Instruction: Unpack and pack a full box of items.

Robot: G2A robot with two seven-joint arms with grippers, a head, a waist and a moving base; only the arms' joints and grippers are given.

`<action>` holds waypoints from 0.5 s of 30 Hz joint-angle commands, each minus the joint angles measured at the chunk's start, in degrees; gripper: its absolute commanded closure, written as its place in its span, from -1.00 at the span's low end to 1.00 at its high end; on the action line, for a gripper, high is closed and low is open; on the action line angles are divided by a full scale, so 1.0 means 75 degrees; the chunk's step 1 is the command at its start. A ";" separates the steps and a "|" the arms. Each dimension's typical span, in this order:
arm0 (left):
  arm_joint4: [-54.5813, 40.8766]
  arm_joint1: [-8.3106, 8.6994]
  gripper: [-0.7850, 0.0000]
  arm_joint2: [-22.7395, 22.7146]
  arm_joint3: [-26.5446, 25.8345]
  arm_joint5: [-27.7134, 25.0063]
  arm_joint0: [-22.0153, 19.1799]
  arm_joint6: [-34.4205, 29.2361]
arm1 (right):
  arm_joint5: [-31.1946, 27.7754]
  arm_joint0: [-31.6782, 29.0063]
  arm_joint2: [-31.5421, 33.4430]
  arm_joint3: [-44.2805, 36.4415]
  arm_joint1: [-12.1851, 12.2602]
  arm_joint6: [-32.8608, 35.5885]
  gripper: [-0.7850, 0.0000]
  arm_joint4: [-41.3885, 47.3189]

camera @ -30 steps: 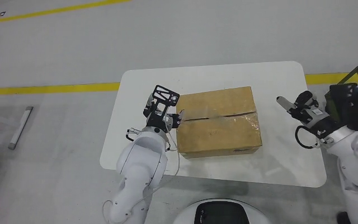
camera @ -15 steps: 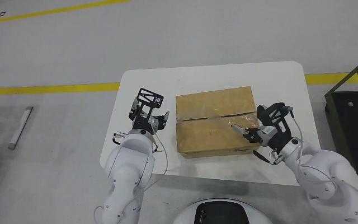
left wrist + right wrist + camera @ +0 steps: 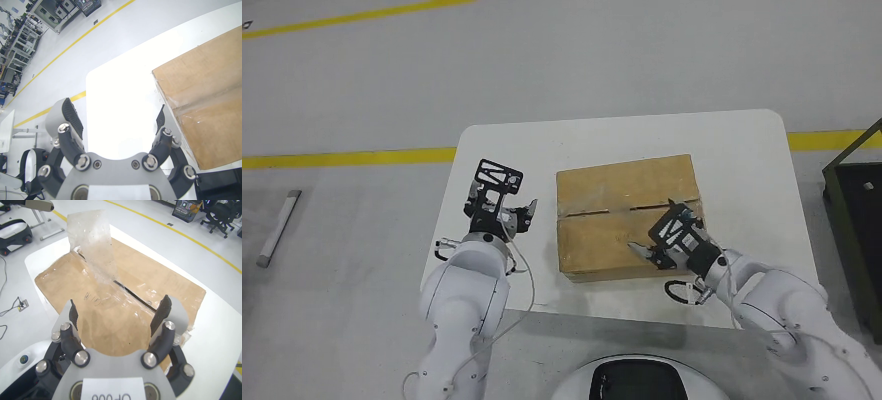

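The brown cardboard box lies in the middle of the white table with rounded corners, its flaps closed and a dark seam running across the top.

From above, the left gripper hangs over bare table just beside the left side of the box, and the right gripper is above the near right part of the lid. The right wrist view adds what the top view does not give: a strip of clear packing tape is peeled off the seam and stands upright from the box, between the right gripper and the far end of the seam. More clear film lies wrinkled on the lid. The jaws there are wide apart and hold nothing.

In the left wrist view the left gripper is also wide open and empty (one pad is very near the box edge, but I cannot tell if it touches).

Around: a yellow floor line, a grey bar on the floor, a dark cabinet at the right, black office chairs, and a floor socket with cable.

A small pen scribble is on the lid; it is not readable.
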 commanded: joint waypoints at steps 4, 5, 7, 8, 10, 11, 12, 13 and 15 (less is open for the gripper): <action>-0.0012 0.0005 -1.00 -0.0059 -0.0018 0.0030 0.0028 -0.0003 | 0.0408 0.0335 -0.0426 0.0343 -0.0050 0.0046 0.28 -0.0609; -0.0017 0.0005 -1.00 -0.0064 -0.0020 0.0045 0.0035 0.0000 | 0.0507 0.0398 -0.0495 0.0411 -0.0062 0.0021 0.40 -0.0716; -0.0028 0.0005 -1.00 -0.0079 -0.0034 0.0069 0.0041 0.0007 | 0.0709 0.0494 -0.0592 0.0524 -0.0084 -0.0018 0.74 -0.0866; -0.0030 0.0006 -1.00 -0.0089 -0.0038 0.0082 0.0043 0.0008 | 0.0801 0.0536 -0.0616 0.0579 -0.0089 -0.0036 0.85 -0.1025; -0.0062 0.0004 -1.00 -0.0108 -0.0053 0.0116 0.0036 0.0003 | 0.1017 0.0552 -0.0636 0.0661 -0.0105 -0.0141 1.00 -0.1122; -0.0087 0.0002 -1.00 -0.0114 -0.0056 0.0138 0.0029 -0.0003 | 0.1087 0.0544 -0.0622 0.0682 -0.0112 -0.0172 1.00 -0.1075; -0.0115 0.0001 -1.00 -0.0118 -0.0063 0.0151 0.0015 -0.0005 | 0.1135 0.0542 -0.0587 0.0692 -0.0112 -0.0187 1.00 -0.1115; -0.0133 0.0000 -1.00 -0.0119 -0.0060 0.0156 0.0004 -0.0011 | 0.1146 0.0526 -0.0571 0.0697 -0.0111 -0.0209 1.00 -0.1153; -0.0162 -0.0004 -1.00 -0.0111 -0.0050 0.0185 -0.0026 -0.0017 | 0.1193 0.0485 -0.0513 0.0688 -0.0109 -0.0292 1.00 -0.1175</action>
